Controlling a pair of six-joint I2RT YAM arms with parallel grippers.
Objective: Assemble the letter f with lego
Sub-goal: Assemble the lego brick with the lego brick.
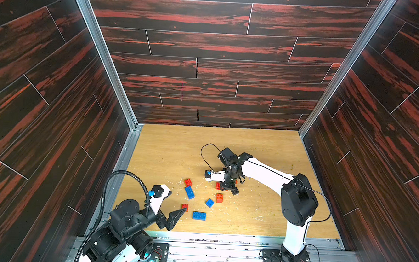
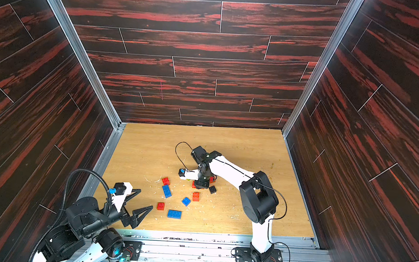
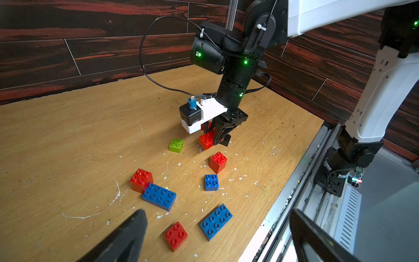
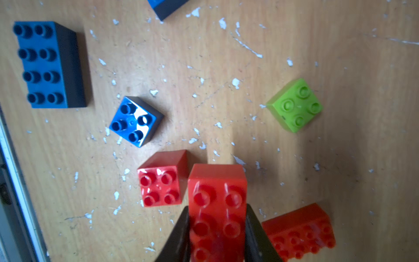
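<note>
Near the middle of the tabletop [image 1: 167, 154] in both top views, my right gripper [image 1: 227, 186] points down among the lego, its jaws pinching a red oblong brick [image 4: 216, 181] by its long sides. My wrist view shows the fingers [image 4: 255, 229] holding only its rear part, with the free end jutting past them, so I judge that a push there could swivel it in my grip. A red square brick [image 4: 159, 188] sits just beside it, and a second red oblong brick [image 4: 299, 231] lies near its other side. A careless descent could shove either.

The other pieces lie loose across the lower middle of a top view, among them a blue oblong brick [image 2: 174, 213] and a blue square brick [image 2: 186, 201]. Nothing pins them, so pressing studs together may only skate the lower piece over the flaky wood. My left gripper [image 2: 146, 199], toward the lower left, stands spread wide and empty, well apart from where bracing would help.
</note>
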